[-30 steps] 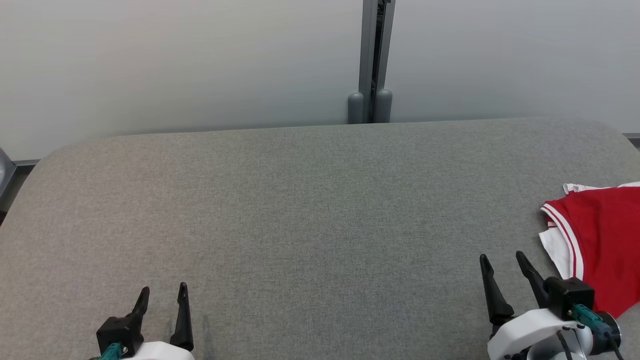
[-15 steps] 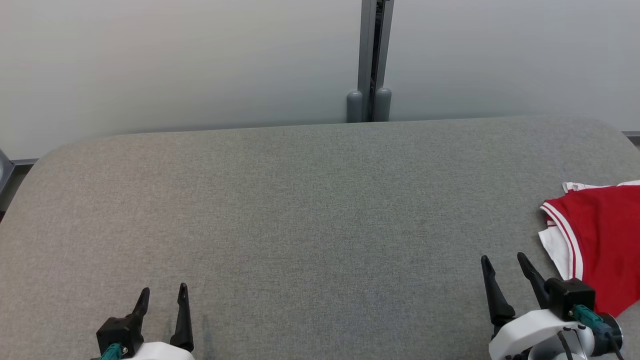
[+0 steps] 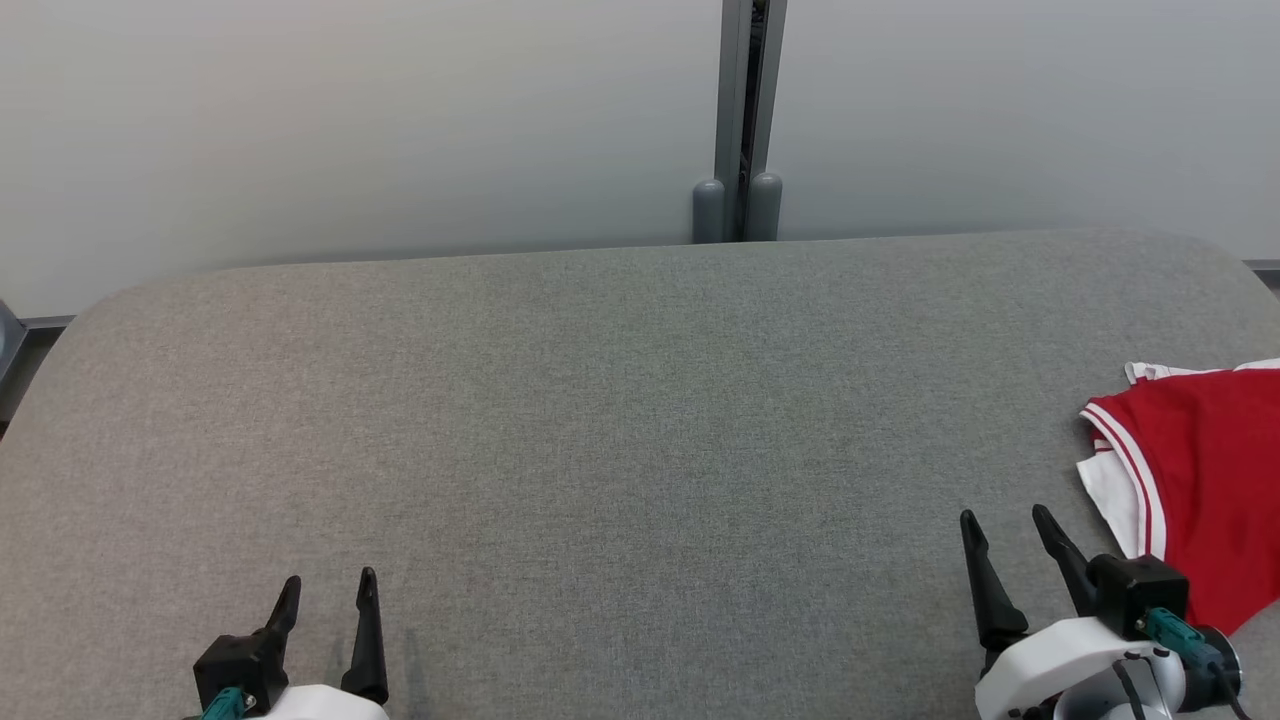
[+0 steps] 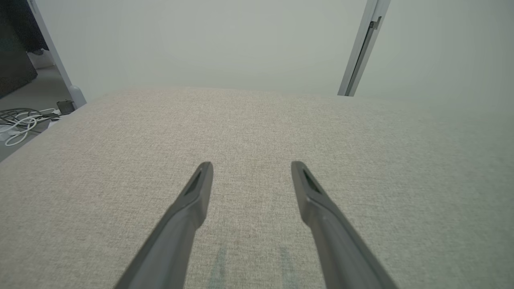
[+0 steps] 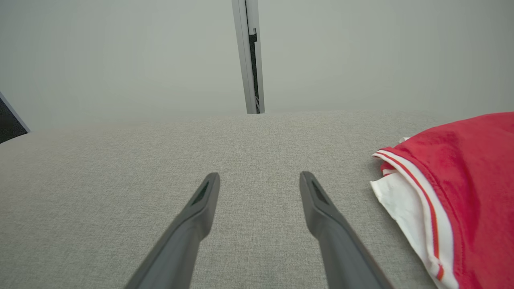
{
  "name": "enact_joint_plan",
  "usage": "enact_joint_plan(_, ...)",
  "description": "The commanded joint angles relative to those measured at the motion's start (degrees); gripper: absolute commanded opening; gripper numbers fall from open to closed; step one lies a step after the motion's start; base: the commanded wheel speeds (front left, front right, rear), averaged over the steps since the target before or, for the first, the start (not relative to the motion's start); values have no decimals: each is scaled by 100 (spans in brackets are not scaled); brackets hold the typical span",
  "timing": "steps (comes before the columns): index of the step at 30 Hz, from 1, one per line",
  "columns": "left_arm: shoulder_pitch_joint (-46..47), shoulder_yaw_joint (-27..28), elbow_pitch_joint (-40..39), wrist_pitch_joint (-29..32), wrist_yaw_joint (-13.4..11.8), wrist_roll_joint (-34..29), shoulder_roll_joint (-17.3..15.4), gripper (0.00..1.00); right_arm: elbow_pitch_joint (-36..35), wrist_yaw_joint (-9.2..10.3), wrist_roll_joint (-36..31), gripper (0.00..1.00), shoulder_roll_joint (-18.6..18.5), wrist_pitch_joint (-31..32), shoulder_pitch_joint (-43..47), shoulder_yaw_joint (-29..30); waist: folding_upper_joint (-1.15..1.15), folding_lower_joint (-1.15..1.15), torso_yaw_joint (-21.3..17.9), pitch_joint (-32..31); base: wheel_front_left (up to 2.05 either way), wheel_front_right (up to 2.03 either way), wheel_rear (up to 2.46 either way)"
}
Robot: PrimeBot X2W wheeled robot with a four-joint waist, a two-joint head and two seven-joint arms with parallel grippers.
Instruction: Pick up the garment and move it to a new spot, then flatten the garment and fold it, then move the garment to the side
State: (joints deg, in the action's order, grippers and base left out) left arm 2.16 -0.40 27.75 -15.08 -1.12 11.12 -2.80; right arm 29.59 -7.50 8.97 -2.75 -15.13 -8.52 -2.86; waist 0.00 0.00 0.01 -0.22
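The garment (image 3: 1205, 480) is red with white striped trim and lies folded at the right edge of the grey padded table (image 3: 620, 420), partly cut off by the frame. My right gripper (image 3: 1003, 513) stands open just left of it, apart from the cloth, with nothing between its fingers. In the right wrist view the garment (image 5: 461, 184) lies to the right of that open gripper (image 5: 260, 176). My left gripper (image 3: 330, 578) is open at the lower left over bare table, far from the garment. The left wrist view shows its gripper (image 4: 251, 163) open and empty.
A pale wall with a grey vertical post (image 3: 745, 120) stands behind the table's far edge. The table's left corner is rounded; beyond it, in the left wrist view, cables (image 4: 24, 120) lie on the floor. Bare grey cloth spreads across the middle of the table.
The head camera has tilted very slightly. Neither gripper has moved against the table, and the garment lies as before.
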Motion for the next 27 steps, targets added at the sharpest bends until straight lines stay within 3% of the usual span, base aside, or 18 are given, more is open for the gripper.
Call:
enact_joint_plan(1, 15, 15, 5, -8, 5, -15, -24, 100, -5, 2, -20, 100, -37, 2, -19, -12, 0, 0, 0, 0, 0, 0, 0)
enact_joint_plan(9, -3, -2, -22, -8, 50, 48, -22, 100, 20, 2, -118, 100, -38, 2, -1, -49, 0, 0, 43, 2, 0, 0, 0)
enact_joint_plan(10, -15, 1, -19, -8, 78, 103, -24, 0, 9, 2, -124, 0, -38, 2, 7, -50, 0, 0, 45, 3, 0, 0, 0)
enact_joint_plan(15, -129, -2, 198, 55, 76, 140, 58, 0, 220, 0, -67, 0, 71, 17, 175, -77, 0, 0, 42, 3, 0, 0, 0)
enact_joint_plan(27, -16, 127, -41, 411, 205, 1432, 44, 0, -63, 0, 1295, 0, 55, 377, 166, 101, 0, 0, 38, 7, 0, 0, 0)
